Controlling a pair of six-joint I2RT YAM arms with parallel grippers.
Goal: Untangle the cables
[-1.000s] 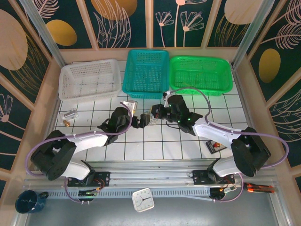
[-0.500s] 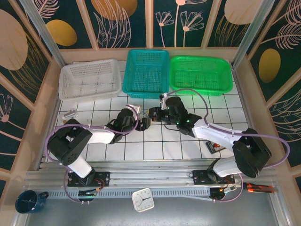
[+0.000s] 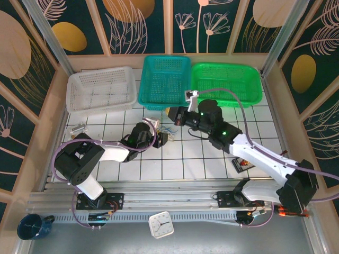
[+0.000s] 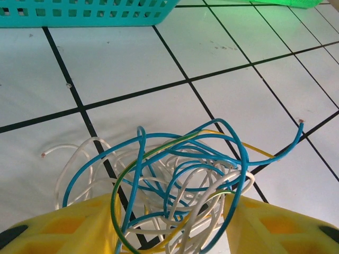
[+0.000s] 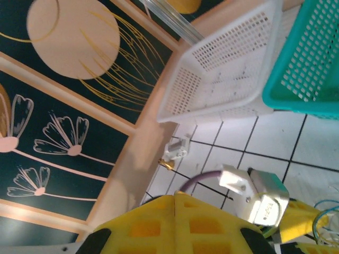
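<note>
Cables (image 4: 176, 172) lie tangled between fingers of the half-spread left claw (image 4: 175, 214), teal basket (image 4: 79, 13) beyond; right claw (image 5: 175, 203) pinched closed.

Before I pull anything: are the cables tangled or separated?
Tangled: blue, white and yellow cables loop through one another in one clump within the left gripper.

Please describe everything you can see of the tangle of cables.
The cables form one loose tangle of thin, flexible wires: several blue, several white, some yellow-green. They loop through each other, with a few free ends sticking out. The tangle rests on the white tiled table between the yellow fingers of the left gripper, near the teal basket.
</note>
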